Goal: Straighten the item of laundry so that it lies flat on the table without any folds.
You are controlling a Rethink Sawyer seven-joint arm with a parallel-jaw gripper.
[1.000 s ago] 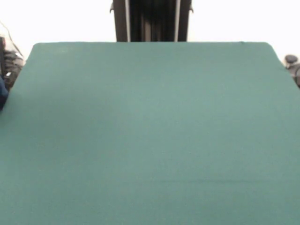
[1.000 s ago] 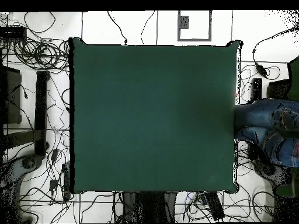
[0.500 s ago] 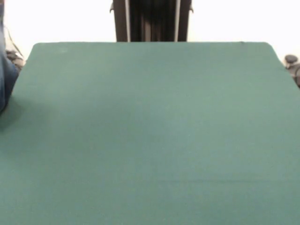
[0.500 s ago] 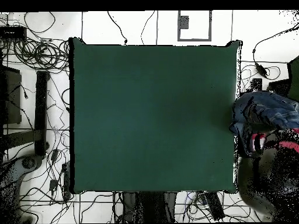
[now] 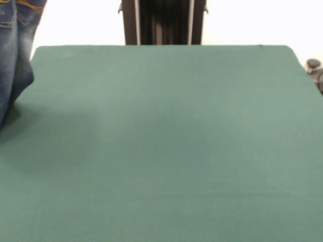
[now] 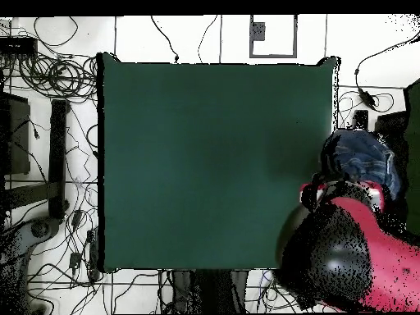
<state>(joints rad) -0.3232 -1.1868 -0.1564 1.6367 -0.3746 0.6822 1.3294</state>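
The item of laundry (image 5: 15, 45), a pair of blue jeans with orange stitching, hangs down from above at the left edge of the front view. Its lower end reaches the table (image 5: 166, 141) near the left edge. In the overhead view the jeans (image 6: 361, 156) are bunched just beyond the table's (image 6: 213, 164) right edge. The red and black arm (image 6: 344, 246) reaches up from the lower right and meets them. The gripper (image 6: 328, 190) sits where the arm's end touches the cloth, and arm and denim cover it.
The dark green table surface has nothing lying on it. Cables (image 6: 49, 74) and dark equipment (image 6: 16, 139) crowd the floor on the overhead view's left. A small dark object (image 5: 314, 65) sits past the table's right corner in the front view.
The jeans have come further into the front view from the left and hang lower. In the overhead view the red and black arm has swung in over the table's lower right corner.
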